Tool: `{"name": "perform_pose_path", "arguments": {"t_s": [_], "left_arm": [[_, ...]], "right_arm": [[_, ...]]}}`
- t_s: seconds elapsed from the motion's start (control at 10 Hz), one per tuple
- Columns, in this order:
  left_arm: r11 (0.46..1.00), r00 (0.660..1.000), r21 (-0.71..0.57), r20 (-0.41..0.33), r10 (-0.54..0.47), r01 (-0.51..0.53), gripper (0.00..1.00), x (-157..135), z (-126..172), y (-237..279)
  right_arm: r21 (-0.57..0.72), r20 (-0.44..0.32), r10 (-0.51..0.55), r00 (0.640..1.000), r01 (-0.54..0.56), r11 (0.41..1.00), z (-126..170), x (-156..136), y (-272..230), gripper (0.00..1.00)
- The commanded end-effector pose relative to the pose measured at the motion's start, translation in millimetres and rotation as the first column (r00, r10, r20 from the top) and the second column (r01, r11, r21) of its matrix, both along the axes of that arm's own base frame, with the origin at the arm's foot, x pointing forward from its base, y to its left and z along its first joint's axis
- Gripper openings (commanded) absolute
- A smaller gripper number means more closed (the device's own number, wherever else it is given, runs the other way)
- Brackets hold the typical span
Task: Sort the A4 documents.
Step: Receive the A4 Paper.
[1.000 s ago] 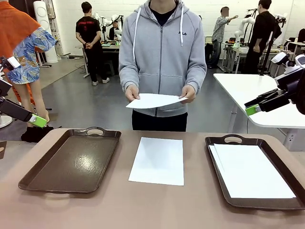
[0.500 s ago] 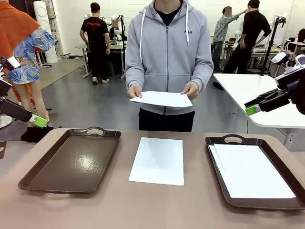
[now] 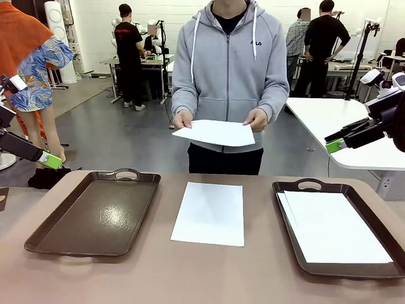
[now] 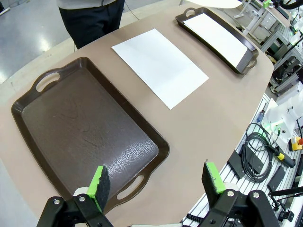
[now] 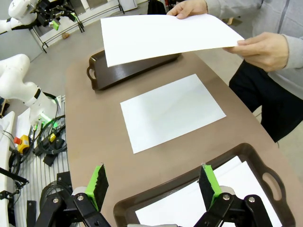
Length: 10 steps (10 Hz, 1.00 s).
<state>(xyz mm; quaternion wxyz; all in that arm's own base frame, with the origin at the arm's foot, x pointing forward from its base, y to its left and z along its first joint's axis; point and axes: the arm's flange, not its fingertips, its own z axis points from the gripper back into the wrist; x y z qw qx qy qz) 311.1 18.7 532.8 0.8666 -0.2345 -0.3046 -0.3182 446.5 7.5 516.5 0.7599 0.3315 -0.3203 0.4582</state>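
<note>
One white A4 sheet [image 3: 209,213] [image 4: 159,66] [image 5: 171,112] lies flat on the table between two dark brown trays. The left tray [image 3: 95,212] [image 4: 80,132] holds nothing. Inside the right tray [image 3: 380,269] [image 4: 248,59] lies a small stack of white sheets [image 3: 332,227] [image 5: 208,203]. A person in a grey hoodie stands at the far side and holds another white sheet [image 3: 215,133] [image 5: 161,35] in both hands above the table edge. My left gripper [image 3: 49,160] [image 4: 158,182] hangs open at the far left, off the table. Over at the far right my right gripper [image 3: 334,145] [image 5: 151,182] is open as well, raised above the right tray's near end.
The brown table [image 3: 209,272] has free surface in front of the trays. A white table [image 3: 342,120] stands behind the right arm. Cables and equipment [image 4: 265,156] lie on a metal platform beside the table edge. Other people stand far back in the room.
The person has shifted a little to the right and kept the held sheet at about the same height. Both arms have stayed still.
</note>
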Motion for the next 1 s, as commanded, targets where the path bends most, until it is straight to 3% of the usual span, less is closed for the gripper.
{"name": "perform_pose_path", "arguments": {"t_s": [0.0,0.9], "left_arm": [[1.000,1.000,-0.014,0.007,-0.016,0.016,1.00,0.7,-1.0,2.0],[1.000,1.000,-0.014,0.007,-0.016,0.016,1.00,0.7,-1.0,2.0]], "right_arm": [[-0.006,0.007,-0.006,1.000,0.006,1.000,0.4,1.0,0.5,1.00],[-0.006,0.007,-0.006,1.000,0.006,1.000,0.4,1.0,0.5,1.00]]}}
